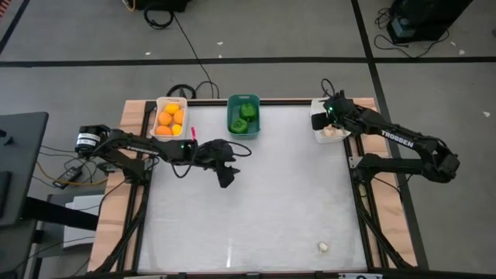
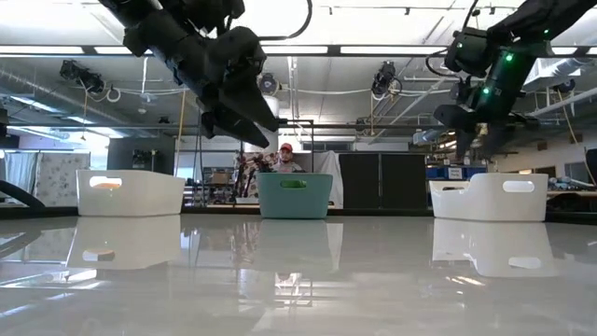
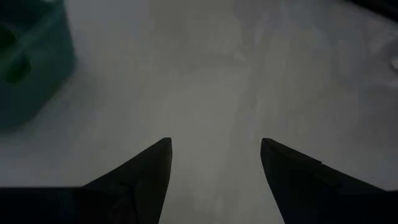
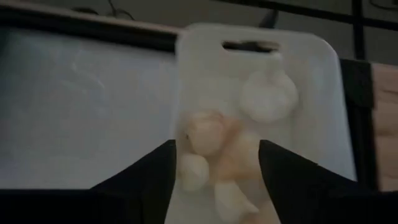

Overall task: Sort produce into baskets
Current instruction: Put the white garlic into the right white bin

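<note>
my right gripper (image 4: 214, 165) hangs open over the table's far-right white basket (image 4: 311, 74); the falling garlic (image 4: 208, 134) may bounce out.

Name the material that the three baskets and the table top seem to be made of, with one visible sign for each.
White baskets and teal basket: probably moulded plastic, judging by smooth matte walls, rounded corners and cut-out handles. Table top: some glossy pale sheet, since it mirrors the baskets and ceiling lights; exact material unclear.
</note>
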You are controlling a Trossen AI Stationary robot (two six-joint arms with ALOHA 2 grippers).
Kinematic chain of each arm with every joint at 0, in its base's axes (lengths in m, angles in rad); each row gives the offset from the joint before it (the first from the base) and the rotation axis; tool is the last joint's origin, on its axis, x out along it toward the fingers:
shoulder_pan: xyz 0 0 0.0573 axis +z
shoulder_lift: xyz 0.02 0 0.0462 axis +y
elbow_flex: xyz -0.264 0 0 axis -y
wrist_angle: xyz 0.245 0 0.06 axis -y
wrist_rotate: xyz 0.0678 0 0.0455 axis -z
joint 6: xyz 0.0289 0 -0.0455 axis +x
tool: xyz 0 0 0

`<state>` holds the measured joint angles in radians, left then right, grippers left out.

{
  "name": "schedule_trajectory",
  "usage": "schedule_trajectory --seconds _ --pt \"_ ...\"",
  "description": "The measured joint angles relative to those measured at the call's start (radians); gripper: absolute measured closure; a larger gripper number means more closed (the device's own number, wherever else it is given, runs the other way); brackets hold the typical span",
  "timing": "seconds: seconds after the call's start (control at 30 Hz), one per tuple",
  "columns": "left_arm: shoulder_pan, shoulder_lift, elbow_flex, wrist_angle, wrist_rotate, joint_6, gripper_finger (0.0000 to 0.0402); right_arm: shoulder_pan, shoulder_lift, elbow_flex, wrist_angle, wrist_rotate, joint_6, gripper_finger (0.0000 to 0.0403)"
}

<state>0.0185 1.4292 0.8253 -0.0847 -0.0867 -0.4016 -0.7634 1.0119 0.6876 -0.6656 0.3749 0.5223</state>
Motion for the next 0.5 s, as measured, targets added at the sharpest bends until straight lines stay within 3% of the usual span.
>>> schedule_trajectory --seconds 0.23,0.37,0.5 --pt "0.0 0.0 0.0 0.115 -0.09 0.07 0.015 0.0 0.001 0.0 0.233 -0.013 -0.14 0.0153" --pt "0.001 0.0 0.0 0.202 -0.131 0.182 0.015 0.003 0.002 0.0 0.498 -0.202 -0.224 0.0156" --pt "0.001 0.0 0.0 0.279 -0.132 0.217 0.015 0.037 0.017 0.0 0.858 -0.322 -0.284 0.0158"
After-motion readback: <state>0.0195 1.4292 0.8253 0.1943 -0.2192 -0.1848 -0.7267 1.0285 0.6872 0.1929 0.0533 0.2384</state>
